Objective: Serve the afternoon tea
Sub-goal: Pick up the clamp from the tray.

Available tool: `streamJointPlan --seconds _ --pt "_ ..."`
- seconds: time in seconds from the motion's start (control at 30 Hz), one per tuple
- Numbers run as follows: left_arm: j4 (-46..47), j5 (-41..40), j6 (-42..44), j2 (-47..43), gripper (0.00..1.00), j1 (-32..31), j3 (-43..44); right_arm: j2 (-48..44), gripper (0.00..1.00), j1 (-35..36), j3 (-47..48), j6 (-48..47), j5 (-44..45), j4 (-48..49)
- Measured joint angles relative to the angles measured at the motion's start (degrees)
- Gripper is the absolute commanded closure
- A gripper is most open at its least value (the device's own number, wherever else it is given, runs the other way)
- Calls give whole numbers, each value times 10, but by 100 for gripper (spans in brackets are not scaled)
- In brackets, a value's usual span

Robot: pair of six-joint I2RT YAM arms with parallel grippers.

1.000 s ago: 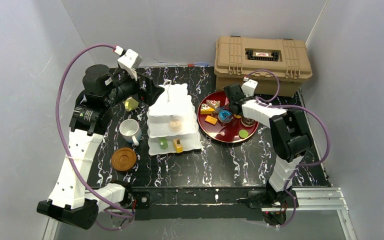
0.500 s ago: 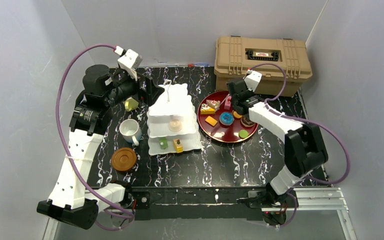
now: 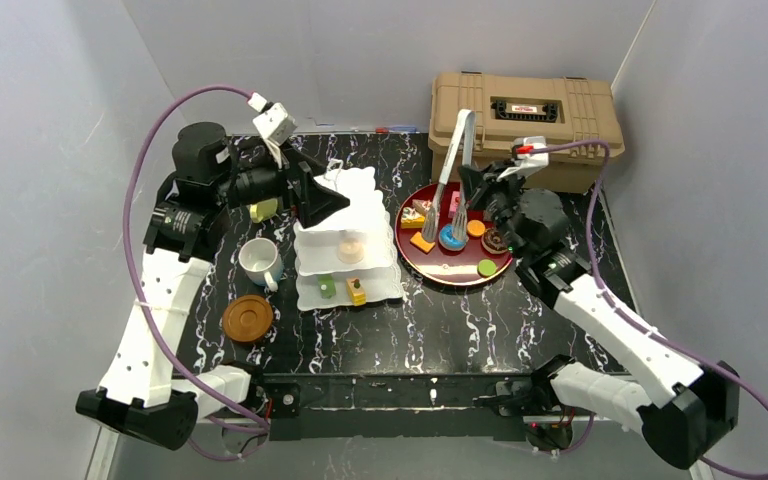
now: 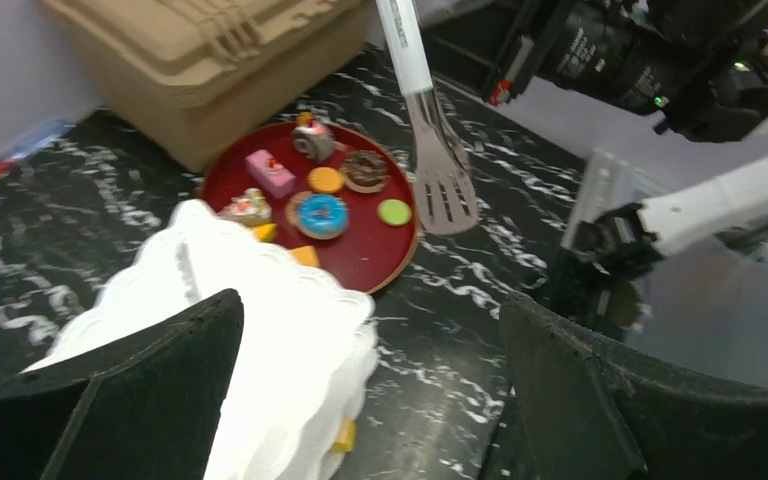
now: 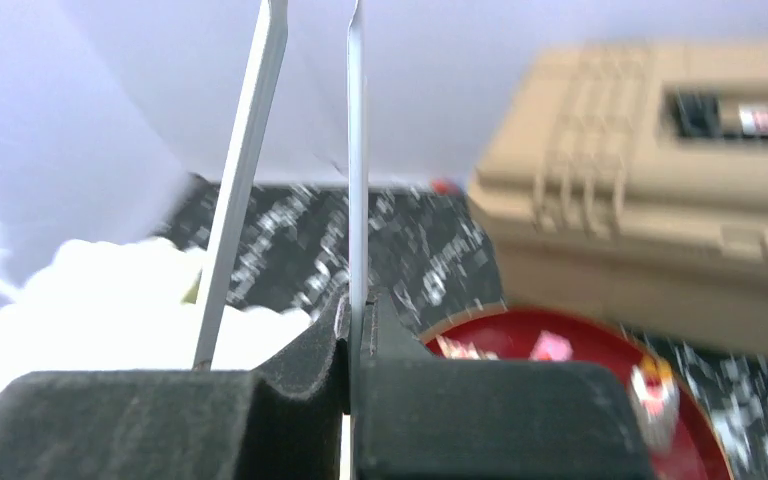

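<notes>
Over the round red tray (image 3: 450,272): right gripper (image 5: 352,335) pinches 1 arm of the long metal tongs (image 3: 449,170), blades above the small colourful toy pastries (image 3: 451,236), probably to lift 1.
Left gripper (image 4: 370,320): spread wide, empty, above the white 3-tier scalloped cake stand (image 3: 360,195), perhaps to take the tongs.
Stand contents: 3 pastries on the lower tiers.
Tray contents: most pastries.

Yellow-green mug (image 3: 263,209) mostly hidden behind left arm (image 3: 165,290); case (image 5: 660,180) blurred, cropped right.
</notes>
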Motion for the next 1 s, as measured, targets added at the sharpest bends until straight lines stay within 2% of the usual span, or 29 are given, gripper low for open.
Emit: streamJointPlan --seconds 0.17,0.27,0.5,0.63,0.77,1.0 --pt "12 64 -38 17 2 -32 2 -33 99 0 40 -38 -110 61" --pt "29 76 -56 31 2 -81 3 -32 99 0 60 -38 -153 83" --pt "67 32 -76 71 2 -171 10 -6 99 23 90 -40 -180 123" --pt "109 10 -76 79 4 -197 2 13 99 44 91 -36 -183 152" --pt "159 35 -88 79 13 -199 -10 21 99 49 90 -4 -193 198" --pt "228 116 -137 66 44 -196 -15 12 99 49 74 77 -229 294"
